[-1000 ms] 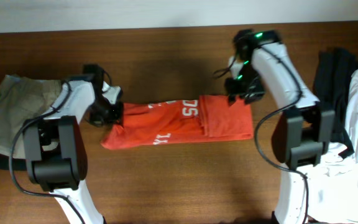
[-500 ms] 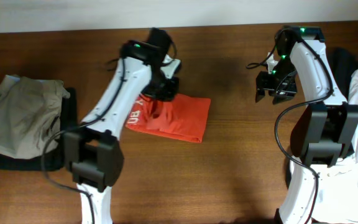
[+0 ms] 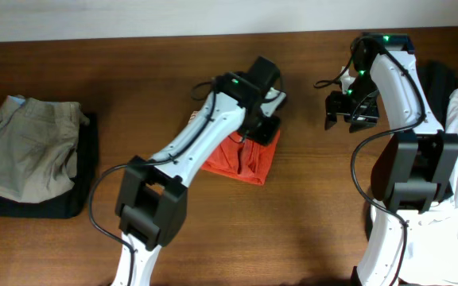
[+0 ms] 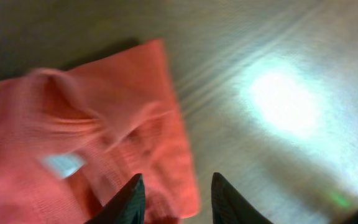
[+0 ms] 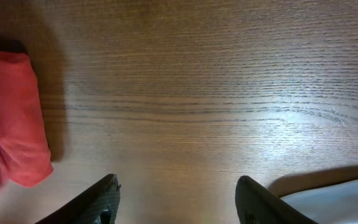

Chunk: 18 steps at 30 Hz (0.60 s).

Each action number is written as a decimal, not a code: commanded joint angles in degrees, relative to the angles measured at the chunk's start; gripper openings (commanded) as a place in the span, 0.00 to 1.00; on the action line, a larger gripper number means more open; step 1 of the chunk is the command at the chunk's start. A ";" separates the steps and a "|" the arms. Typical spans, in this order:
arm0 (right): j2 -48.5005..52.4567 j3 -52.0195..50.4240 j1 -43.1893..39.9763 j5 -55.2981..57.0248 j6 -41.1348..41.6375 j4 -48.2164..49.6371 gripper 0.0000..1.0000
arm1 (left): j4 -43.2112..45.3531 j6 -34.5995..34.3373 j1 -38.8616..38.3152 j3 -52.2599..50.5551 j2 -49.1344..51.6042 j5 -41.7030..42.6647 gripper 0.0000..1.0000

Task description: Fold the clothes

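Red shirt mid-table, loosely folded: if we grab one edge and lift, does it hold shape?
Probably not: the T-shirt lies wrinkled and slumped, so it would likely droop and unfold. It looks thin and light. Pushed across the table, it would probably bunch rather than slide whole.

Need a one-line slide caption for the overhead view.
Left gripper over the bunched orange-red T-shirt; right gripper open above the wooden table.

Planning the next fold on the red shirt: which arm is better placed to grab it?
Left. The left gripper sits over the edge of the T-shirt, while the right gripper hangs open over bare table, apart from the cloth.
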 commanded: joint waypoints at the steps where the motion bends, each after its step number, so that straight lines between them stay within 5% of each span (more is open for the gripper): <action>1: -0.24 -0.50 1.38 0.13 0.20 0.24 0.67 | -6.56 4.37 0.46 9.62 -0.35 -3.89 0.36; 5: -0.24 -0.50 6.60 -16.20 -10.14 1.95 0.69 | -16.31 4.00 13.99 25.97 -0.81 -10.62 0.46; 11: 0.70 -1.14 19.67 -10.91 -6.47 16.06 0.67 | -14.58 2.62 27.02 16.90 3.67 1.05 0.55; 14: 2.71 -1.46 21.97 -8.63 -5.57 16.57 0.40 | -13.90 2.64 26.27 13.25 8.50 1.05 0.55; 17: 4.59 -4.42 21.53 -4.98 -5.55 16.98 0.32 | -14.08 2.69 23.19 11.74 12.96 1.01 0.54; 18: 4.59 -6.34 21.24 -3.65 -5.57 17.51 0.07 | -14.05 3.17 22.12 11.63 13.73 0.44 0.55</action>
